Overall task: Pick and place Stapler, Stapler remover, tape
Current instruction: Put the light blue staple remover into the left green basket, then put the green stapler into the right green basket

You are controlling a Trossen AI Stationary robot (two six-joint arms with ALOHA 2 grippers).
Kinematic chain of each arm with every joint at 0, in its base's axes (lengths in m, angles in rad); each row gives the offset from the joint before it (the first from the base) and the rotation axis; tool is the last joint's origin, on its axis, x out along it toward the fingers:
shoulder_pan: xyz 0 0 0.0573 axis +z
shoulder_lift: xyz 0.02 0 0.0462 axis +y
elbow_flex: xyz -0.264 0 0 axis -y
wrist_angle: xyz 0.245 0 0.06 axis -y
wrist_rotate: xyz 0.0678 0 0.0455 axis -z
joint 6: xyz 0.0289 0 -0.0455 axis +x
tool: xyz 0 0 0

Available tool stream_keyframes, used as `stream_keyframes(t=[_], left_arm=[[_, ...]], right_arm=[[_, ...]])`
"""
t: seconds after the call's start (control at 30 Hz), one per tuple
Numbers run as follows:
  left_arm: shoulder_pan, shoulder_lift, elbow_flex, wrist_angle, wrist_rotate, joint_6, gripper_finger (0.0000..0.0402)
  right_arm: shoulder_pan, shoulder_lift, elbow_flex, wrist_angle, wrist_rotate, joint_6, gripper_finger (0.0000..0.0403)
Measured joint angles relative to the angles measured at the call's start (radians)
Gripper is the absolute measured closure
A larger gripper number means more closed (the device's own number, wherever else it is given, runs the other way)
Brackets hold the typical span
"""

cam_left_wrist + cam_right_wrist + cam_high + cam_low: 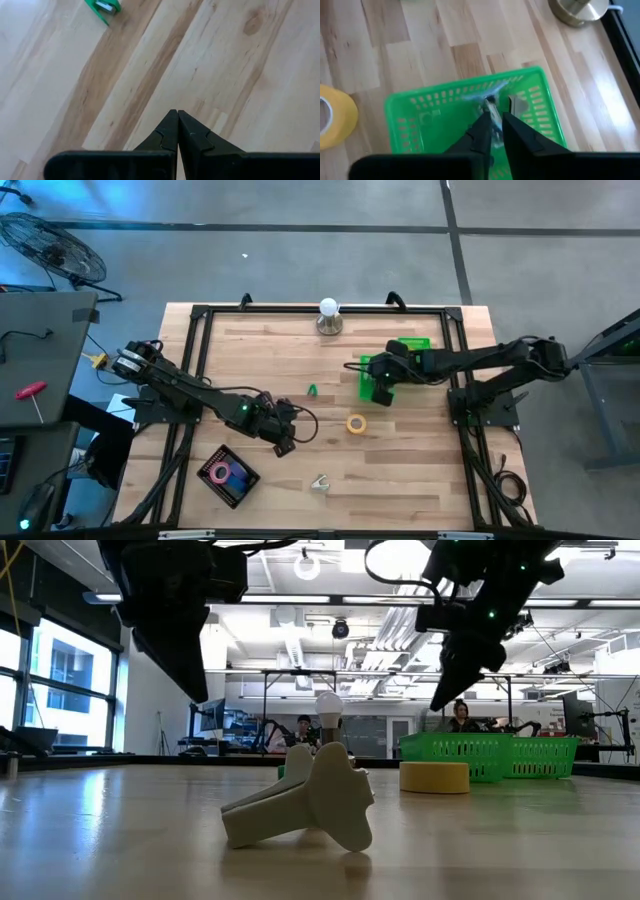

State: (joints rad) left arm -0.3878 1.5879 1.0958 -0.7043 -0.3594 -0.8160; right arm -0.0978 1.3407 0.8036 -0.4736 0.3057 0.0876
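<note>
Right gripper (492,131) hangs over the green basket (372,377) right of centre, fingers nearly closed on a blurred metallic item. Left gripper (177,131), pressed shut and empty, centre-left. Yellow tape roll (356,423) just below the basket; pink roll (226,473) lower left.

grey floor (300,240) | fan (50,245) | left windows (60,675) | ceiling lights (310,565)

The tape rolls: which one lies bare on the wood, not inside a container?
The yellow tape roll lies flat, directly on the wooden table, beside the green basket. The pink tape roll sits inside a dark tray near the front-left.
</note>
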Motion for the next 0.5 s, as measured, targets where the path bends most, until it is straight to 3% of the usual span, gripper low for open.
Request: stream_keyframes(t=[0.17, 0.33, 0.5], left_arm=[[0.000, 0.000, 0.000, -0.001, -0.037, 0.003, 0.0401], [0.001, 0.000, 0.000, -0.001, -0.049, 0.003, 0.0401], [0.001, 0.000, 0.000, -0.001, -0.084, 0.025, 0.0401]], right_arm=[[0.000, 0.000, 0.000, 0.026, -0.027, 0.001, 0.0312], [0.000, -0.002, 0.000, 0.024, 0.012, 0.000, 0.0262], [0.000, -0.036, 0.000, 0.030, 0.029, -0.002, 0.0236]])
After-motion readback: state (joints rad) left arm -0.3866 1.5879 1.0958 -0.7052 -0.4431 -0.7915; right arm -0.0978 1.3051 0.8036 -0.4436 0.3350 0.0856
